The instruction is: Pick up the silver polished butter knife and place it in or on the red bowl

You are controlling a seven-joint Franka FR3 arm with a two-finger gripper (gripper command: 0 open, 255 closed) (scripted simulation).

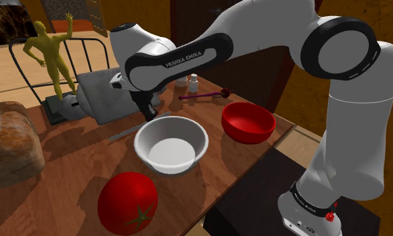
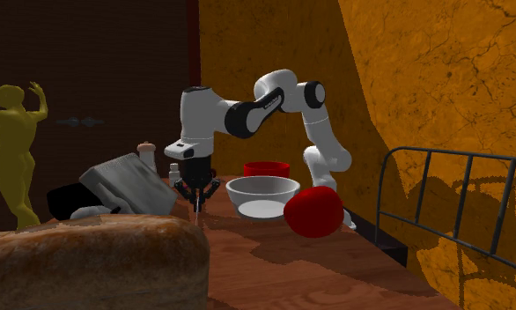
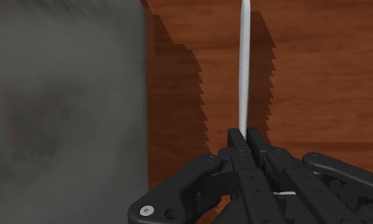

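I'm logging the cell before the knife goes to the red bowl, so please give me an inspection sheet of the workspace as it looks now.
Surface: wooden table, brown, with patchy shadows.
Job's things: butter knife, pale and slim, cannot tell if it is lifted off the wood; red bowl, upright, nothing seen inside.
Clutter: white bowl, tomato, bread loaf, grey box, yellow figurine, purple utensil, small shaker.
Grippers: gripper, fingers shut on the butter knife's end.
Cables: nothing seen.
Surroundings: orange wall, dark metal frame.
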